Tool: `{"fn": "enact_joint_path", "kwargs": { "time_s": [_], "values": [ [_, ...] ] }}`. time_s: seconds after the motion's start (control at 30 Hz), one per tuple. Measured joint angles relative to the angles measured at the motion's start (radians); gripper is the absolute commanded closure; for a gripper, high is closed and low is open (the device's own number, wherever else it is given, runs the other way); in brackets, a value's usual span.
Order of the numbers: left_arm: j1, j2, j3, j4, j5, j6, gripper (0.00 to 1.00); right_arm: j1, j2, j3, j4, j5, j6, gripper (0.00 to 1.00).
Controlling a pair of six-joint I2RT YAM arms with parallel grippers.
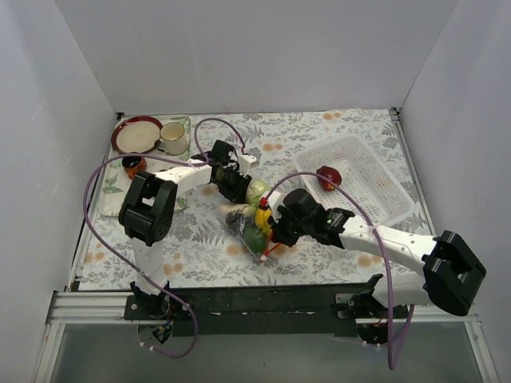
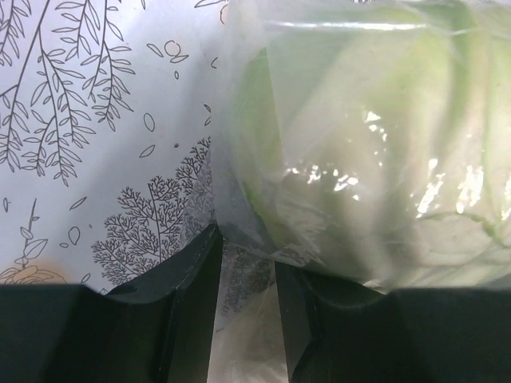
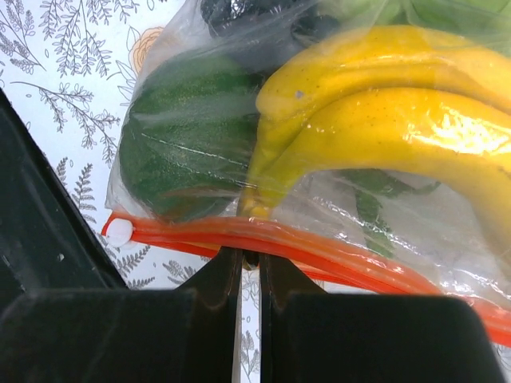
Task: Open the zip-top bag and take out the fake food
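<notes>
The zip-top bag [image 1: 247, 225] lies mid-table, between my two grippers. Through its clear film I see fake food: a pale green cabbage [image 2: 359, 159], a yellow banana piece [image 3: 383, 104], a dark green round one [image 3: 184, 136] and something dark purple at the top. My left gripper [image 2: 243, 239] is at the bag's far end beside the cabbage, its jaws a little apart with bag film lying loose between them. My right gripper [image 3: 251, 255] is shut on the orange-red zip strip [image 3: 319, 251], right of its white slider [image 3: 120, 232]. A red apple [image 1: 327, 177] lies in the basket.
The white perforated basket [image 1: 375, 187] stands at the right. At the back left are a red-rimmed plate [image 1: 136, 134], a cup [image 1: 172, 138] and a small orange-red object [image 1: 133, 166]. White walls enclose the flower-printed tablecloth [image 1: 319, 132].
</notes>
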Motion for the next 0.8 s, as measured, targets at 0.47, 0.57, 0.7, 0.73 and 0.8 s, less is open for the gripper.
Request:
{"fn": "enact_joint_path", "kwargs": {
  "time_s": [0.47,0.57,0.7,0.73,0.8],
  "values": [
    [-0.016,-0.046,-0.084,0.122,-0.102,0.071,0.71,0.002,-0.256,-0.024,-0.174,0.003,0.061,0.99],
    [-0.016,-0.047,-0.084,0.126,-0.11,0.077,0.71,0.002,-0.291,-0.024,-0.218,-0.037,0.076,0.99],
    [-0.016,-0.044,-0.079,0.123,-0.117,0.081,0.71,0.002,-0.293,-0.021,-0.284,-0.084,0.101,0.99],
    [-0.016,-0.043,-0.076,0.12,-0.117,0.081,0.71,0.002,-0.288,-0.016,-0.309,-0.092,0.105,0.99],
    [-0.016,-0.041,-0.072,0.114,-0.119,0.083,0.71,0.002,-0.274,0.009,-0.353,-0.109,0.104,0.99]
  ]
}}
